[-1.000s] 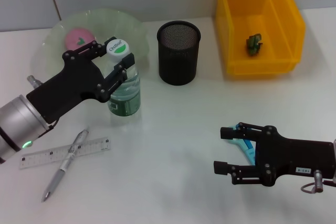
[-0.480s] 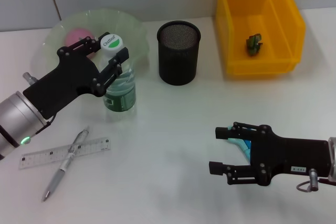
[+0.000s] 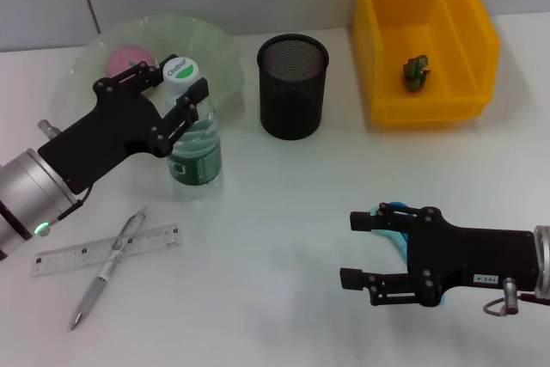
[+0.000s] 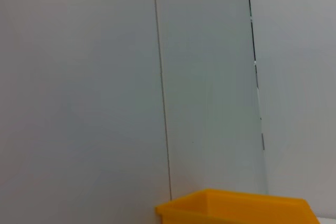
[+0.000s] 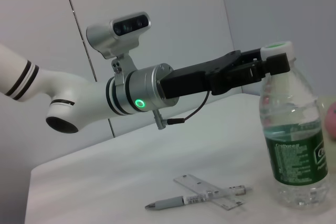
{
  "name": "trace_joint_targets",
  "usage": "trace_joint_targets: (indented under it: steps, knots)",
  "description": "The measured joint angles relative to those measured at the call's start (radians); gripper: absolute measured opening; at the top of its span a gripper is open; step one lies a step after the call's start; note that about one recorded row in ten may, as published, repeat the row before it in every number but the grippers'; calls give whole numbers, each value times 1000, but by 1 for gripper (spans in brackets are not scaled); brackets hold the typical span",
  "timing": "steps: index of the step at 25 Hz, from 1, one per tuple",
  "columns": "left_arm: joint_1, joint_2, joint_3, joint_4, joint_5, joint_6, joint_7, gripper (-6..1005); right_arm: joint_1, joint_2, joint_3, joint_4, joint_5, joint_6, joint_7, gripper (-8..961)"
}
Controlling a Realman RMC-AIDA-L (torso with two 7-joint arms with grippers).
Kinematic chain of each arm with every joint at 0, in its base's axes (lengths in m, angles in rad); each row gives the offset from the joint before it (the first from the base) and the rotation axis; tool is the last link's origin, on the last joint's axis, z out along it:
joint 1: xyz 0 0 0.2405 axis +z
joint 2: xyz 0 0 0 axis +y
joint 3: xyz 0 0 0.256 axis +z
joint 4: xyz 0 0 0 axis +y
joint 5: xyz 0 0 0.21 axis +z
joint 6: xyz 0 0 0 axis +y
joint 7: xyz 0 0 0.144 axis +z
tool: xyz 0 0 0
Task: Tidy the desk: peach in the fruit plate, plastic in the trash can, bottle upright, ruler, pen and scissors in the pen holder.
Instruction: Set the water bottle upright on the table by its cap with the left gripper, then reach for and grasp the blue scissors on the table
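Observation:
The clear bottle (image 3: 197,149) with a white-green cap stands upright on the desk in front of the fruit plate (image 3: 210,43). My left gripper (image 3: 180,82) is shut on its neck just under the cap; the right wrist view shows the same grip (image 5: 275,62) on the bottle (image 5: 294,145). The pink peach (image 3: 126,59) lies in the plate. My right gripper (image 3: 350,250) hovers open at front right over the blue scissors (image 3: 398,231), which it mostly hides. Ruler (image 3: 107,249) and pen (image 3: 108,267) lie crossed at front left. The black mesh pen holder (image 3: 292,85) stands mid-back.
The yellow trash can (image 3: 425,105) sits at back right with a small green piece of plastic (image 3: 416,72) inside; its rim (image 4: 236,209) shows in the left wrist view. A grey wall runs behind the desk. Ruler (image 5: 209,190) and pen (image 5: 181,201) lie near the bottle's base.
The left gripper and bottle shifted left toward the plate, and the bottle now stands straighter. The right gripper crept slightly left and lower over the scissors.

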Motion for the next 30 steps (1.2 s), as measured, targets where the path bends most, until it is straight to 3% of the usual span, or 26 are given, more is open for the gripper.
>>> trace_joint_targets:
  steps: [11, 17, 22, 30]
  knots:
    - [8, 1, 0, 0, -1, -4, -6, 509, 0, 0, -2, 0, -2, 0, 1, 825]
    - [28, 4, -14, 14, -6, 20, -17, 695, -2, 0, 1, -1, -3, 0, 2, 825]
    - [116, 8, -11, 107, -12, 66, -94, 797, -7, 0, 28, -7, 1, -7, 16, 824]
    - [278, 21, 42, 241, 40, 162, -122, 796, -4, -20, 95, -42, -1, -62, 145, 823]
